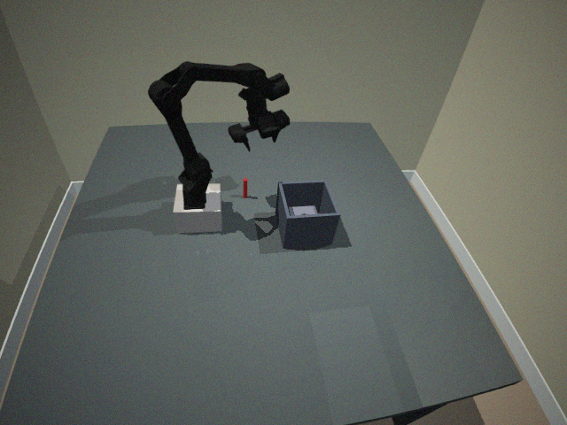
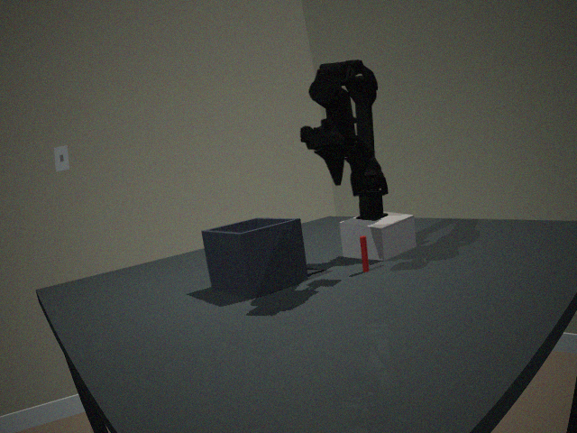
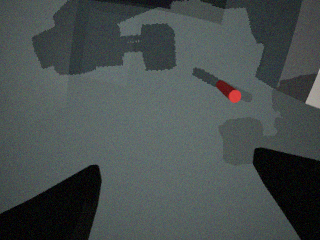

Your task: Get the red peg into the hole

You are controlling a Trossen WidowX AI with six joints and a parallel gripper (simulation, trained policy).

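The red peg (image 1: 244, 188) (image 2: 364, 254) (image 3: 228, 91) stands upright on the table between the arm's base and the box. The dark blue box (image 1: 307, 232) (image 2: 253, 265) is open at the top. The pale plate (image 1: 303, 210) shows at its bottom in the top view; its hole is too small to make out clearly. My gripper (image 1: 261, 145) (image 3: 179, 165) is open and empty, pointing down, high above the table. In the wrist view the peg lies ahead of the fingertips, above and to the right of the middle between them.
The white base block (image 1: 198, 221) (image 2: 399, 237) under the arm stands beside the peg, on the side away from the box. The grey table (image 1: 205, 320) (image 2: 325, 363) bears everything. The box walls rise higher than the peg. Arm shadows fall around the box and peg.
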